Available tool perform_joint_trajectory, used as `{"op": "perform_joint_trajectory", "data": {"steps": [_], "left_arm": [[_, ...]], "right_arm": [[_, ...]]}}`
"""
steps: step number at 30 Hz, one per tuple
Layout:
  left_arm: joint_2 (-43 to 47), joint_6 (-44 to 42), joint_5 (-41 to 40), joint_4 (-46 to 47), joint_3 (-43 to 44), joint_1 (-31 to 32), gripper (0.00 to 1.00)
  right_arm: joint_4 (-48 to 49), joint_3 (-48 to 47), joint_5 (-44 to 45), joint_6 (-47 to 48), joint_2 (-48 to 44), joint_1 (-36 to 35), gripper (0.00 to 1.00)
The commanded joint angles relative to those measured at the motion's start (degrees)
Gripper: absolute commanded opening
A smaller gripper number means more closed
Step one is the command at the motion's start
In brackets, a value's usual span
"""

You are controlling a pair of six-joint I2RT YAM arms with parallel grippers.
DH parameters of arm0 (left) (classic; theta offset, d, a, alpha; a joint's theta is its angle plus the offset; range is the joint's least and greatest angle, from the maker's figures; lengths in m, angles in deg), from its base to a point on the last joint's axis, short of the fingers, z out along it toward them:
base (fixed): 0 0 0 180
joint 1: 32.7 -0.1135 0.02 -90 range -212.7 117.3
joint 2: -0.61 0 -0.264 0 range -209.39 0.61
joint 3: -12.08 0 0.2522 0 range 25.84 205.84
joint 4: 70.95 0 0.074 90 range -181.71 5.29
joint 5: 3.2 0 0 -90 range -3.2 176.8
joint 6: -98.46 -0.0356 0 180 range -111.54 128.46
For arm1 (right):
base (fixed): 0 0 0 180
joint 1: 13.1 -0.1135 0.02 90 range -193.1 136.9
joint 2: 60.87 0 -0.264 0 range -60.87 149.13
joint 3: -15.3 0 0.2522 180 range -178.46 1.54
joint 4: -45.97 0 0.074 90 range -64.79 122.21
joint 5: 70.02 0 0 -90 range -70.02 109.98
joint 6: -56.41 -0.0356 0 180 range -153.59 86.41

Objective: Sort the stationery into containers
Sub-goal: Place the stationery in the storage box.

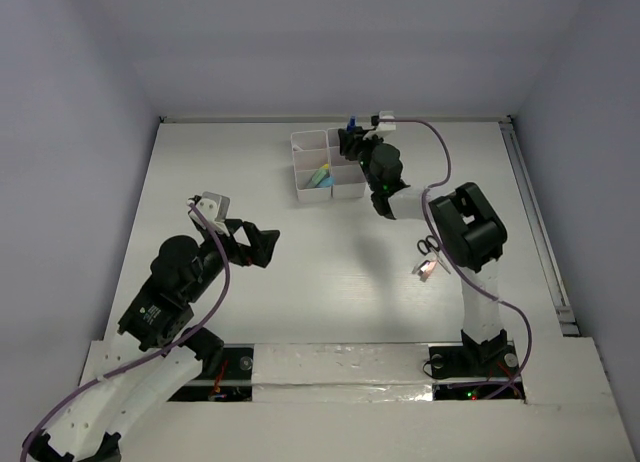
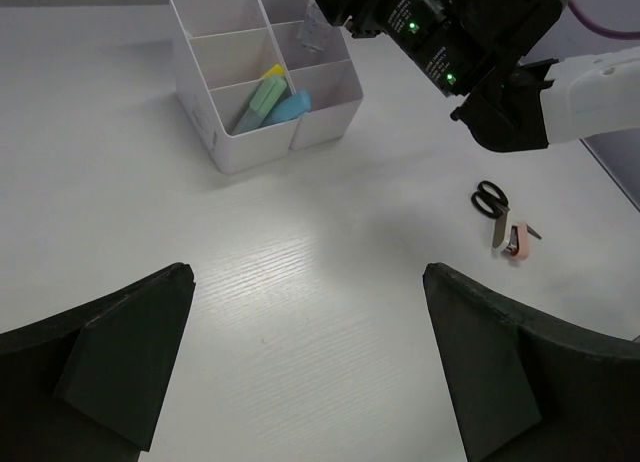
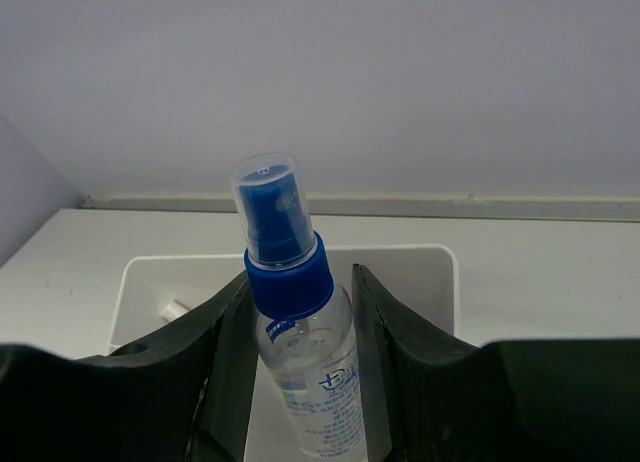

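Observation:
The white organizer (image 1: pixel 303 140) stands at the back middle of the table. A pale-green marker (image 2: pixel 262 100) and a blue marker (image 2: pixel 290 106) lie in its front compartments. My right gripper (image 1: pixel 352 139) is shut on a clear spray bottle with a blue cap and blue label (image 3: pixel 300 352), holding it upright over a back compartment of the organizer (image 3: pixel 400 272). A white pen end (image 3: pixel 175 309) shows in the back left compartment. Black-handled scissors (image 2: pixel 489 199) and a pink stapler (image 2: pixel 517 240) lie on the table under the right arm. My left gripper (image 2: pixel 307 272) is open and empty above bare table.
The right arm (image 1: pixel 470 232) stretches from the near right to the organizer, over the scissors (image 1: pixel 428 246) and stapler (image 1: pixel 425 268). White walls close the table at the back and sides. A rail (image 1: pixel 535 212) runs along the right edge.

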Motion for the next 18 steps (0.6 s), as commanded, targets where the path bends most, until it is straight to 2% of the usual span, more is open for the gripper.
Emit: {"op": "perform_joint_trajectory", "data": {"steps": [1, 6, 18], "left_arm": [[-0.3, -0.8, 0.6, 3.3, 0.3, -1.1, 0.99], [-0.6, -0.8, 2.4, 3.5, 0.2, -1.6, 0.99], [-0.4, -0.8, 2.8, 3.6, 0.1, -2.1, 0.99]], "right_arm": [[7.3, -0.1, 1.2, -1.3, 1.4, -0.1, 0.22], [8.4, 1.0, 1.2, -1.5, 1.6, -0.1, 0.25], [8.1, 0.7, 0.3, -1.2, 1.4, -0.1, 0.23]]}}
